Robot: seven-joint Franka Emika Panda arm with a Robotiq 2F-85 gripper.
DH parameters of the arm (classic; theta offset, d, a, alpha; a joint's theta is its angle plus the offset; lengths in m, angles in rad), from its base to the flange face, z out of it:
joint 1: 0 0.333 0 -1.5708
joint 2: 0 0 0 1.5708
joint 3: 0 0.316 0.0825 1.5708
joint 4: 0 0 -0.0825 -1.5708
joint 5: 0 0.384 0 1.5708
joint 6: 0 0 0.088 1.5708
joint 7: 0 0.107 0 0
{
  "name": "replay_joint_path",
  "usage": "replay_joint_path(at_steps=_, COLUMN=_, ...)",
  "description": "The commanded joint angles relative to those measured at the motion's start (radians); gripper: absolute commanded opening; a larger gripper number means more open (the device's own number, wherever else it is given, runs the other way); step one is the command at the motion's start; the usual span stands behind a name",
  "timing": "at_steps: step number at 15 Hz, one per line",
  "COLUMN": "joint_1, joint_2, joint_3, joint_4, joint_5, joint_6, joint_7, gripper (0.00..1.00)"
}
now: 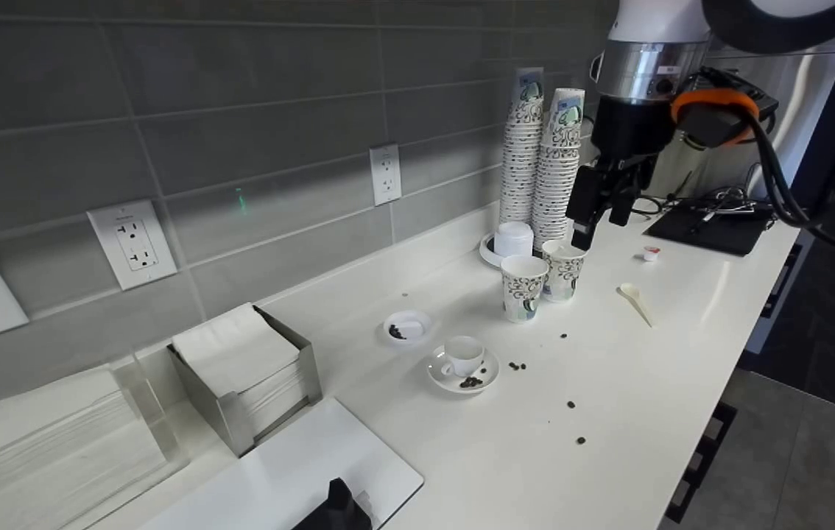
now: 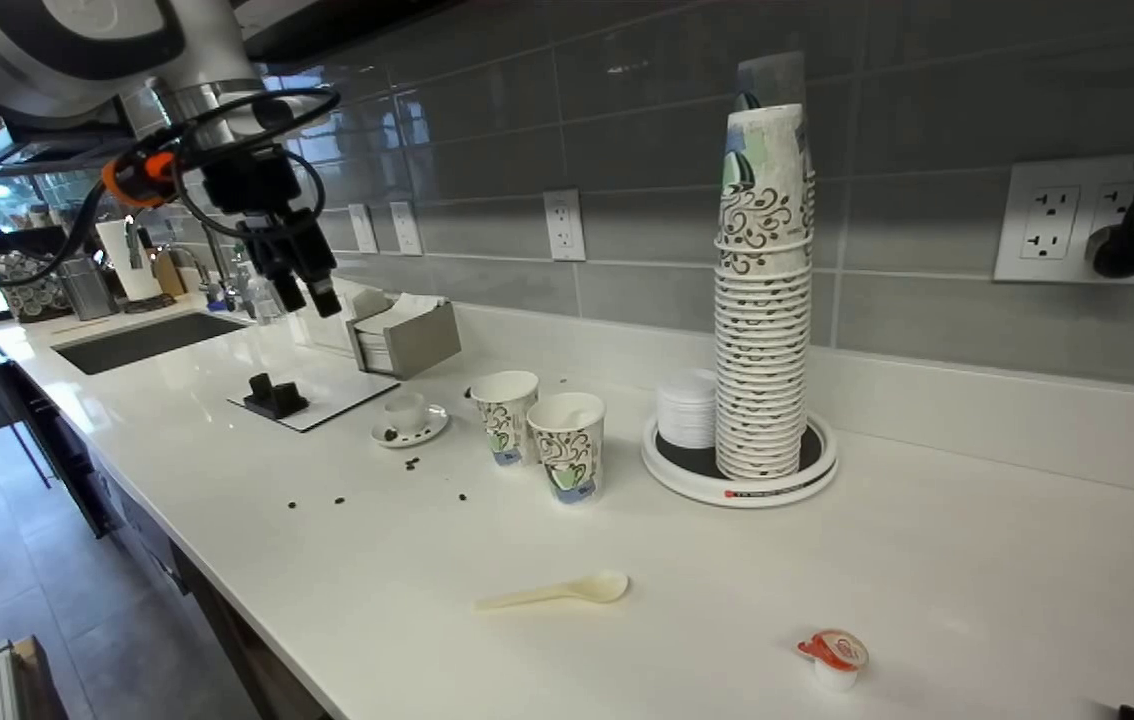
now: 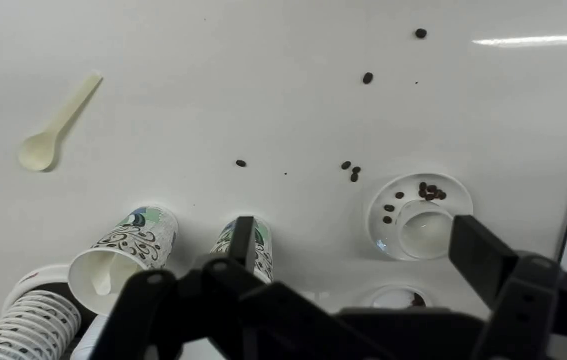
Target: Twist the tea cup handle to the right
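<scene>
The small white tea cup (image 1: 466,356) stands upright on a round white saucer (image 1: 454,385) with several dark beans. Its tiny loop handle (image 1: 448,368) points toward the napkin side in that exterior view. The cup (image 2: 407,412) and saucer (image 2: 434,428) also show in an exterior view, where the handle is not clear. In the wrist view the cup (image 3: 424,234) and saucer (image 3: 379,231) lie below, beside one finger, which covers the cup's edge; the handle is hidden. My gripper (image 3: 353,237) is open and empty, high above the counter and apart from the cup; it shows in both exterior views (image 1: 601,227) (image 2: 311,301).
Two patterned paper cups (image 1: 523,291) (image 1: 563,274) stand near the saucer. Tall cup stacks (image 1: 519,162) stand by the wall. A small white dish (image 1: 411,326), napkin holder (image 1: 311,368), white board (image 1: 300,456), spoon (image 1: 633,294), creamer (image 1: 651,254) and loose beans lie around.
</scene>
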Motion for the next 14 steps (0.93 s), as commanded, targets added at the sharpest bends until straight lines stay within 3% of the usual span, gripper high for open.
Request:
replay_joint_path(at_steps=1, joint_1=0.011, joint_2=0.001, joint_3=-0.011, joint_4=0.002, joint_5=-0.006, joint_6=-0.003, joint_7=0.004, gripper=1.0)
replay_joint_path(at_steps=5, joint_1=0.011, joint_2=0.001, joint_3=-0.011, joint_4=0.002, joint_5=-0.006, joint_6=-0.003, joint_7=0.004, gripper=1.0)
replay_joint_path(at_steps=7, joint_1=0.061, joint_2=0.053, joint_3=-0.004, joint_4=0.021, joint_5=0.027, joint_6=0.042, joint_7=-0.065, gripper=1.0)
replay_joint_path(at_steps=14, joint_1=0.196, joint_2=0.176, joint_3=0.144, joint_4=0.079, joint_5=-0.075, joint_6=0.126, joint_7=-0.09, gripper=1.0)
